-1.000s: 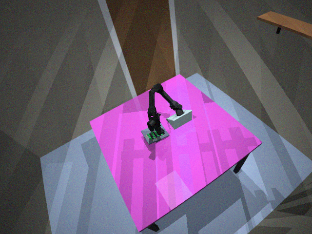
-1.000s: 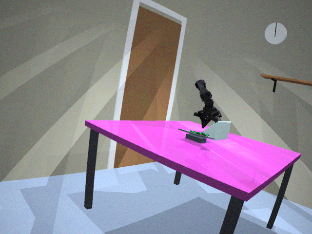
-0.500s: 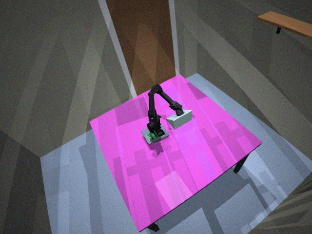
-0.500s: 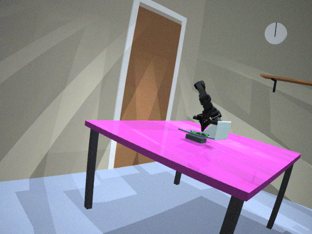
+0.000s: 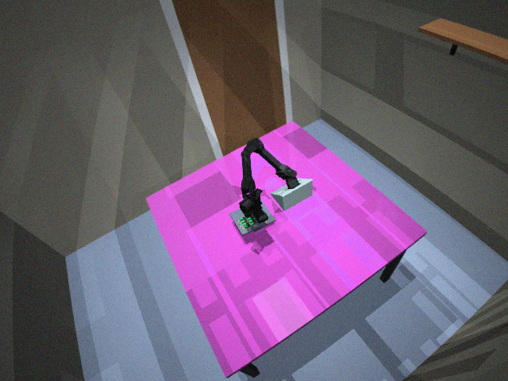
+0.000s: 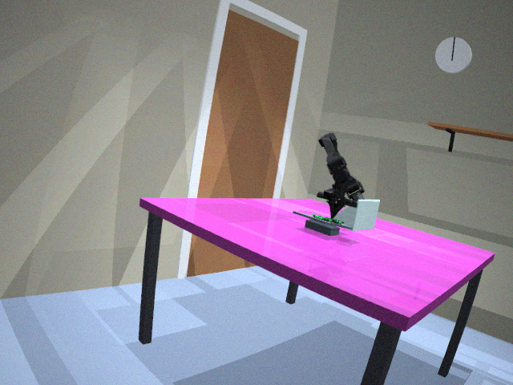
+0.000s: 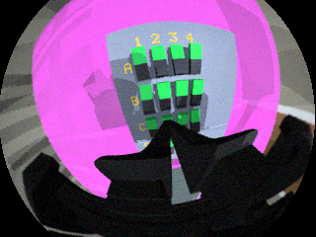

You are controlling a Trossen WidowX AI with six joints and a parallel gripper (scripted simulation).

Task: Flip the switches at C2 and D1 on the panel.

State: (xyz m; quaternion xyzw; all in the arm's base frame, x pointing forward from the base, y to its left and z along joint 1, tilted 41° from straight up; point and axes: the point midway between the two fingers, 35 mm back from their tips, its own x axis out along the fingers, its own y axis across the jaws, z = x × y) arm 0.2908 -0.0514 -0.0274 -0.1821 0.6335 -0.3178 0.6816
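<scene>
The grey switch panel carries rows of green and dark switches, with yellow letters and numbers. My gripper is shut and empty, pointing down at the panel. In the wrist view its fingertips overlap the near part of switch C2, whose green far end shows just beyond them; I cannot tell whether they touch it. Switch C1 shows to the left and switch C3 to the right. D1 and most of row D are hidden behind the fingers. The tilt of C2 is unclear.
The panel rests on a dark block on the magenta table. A pale wedge-shaped box stands beside the panel, at the arm's lower end. Other switches stand close around the fingertips.
</scene>
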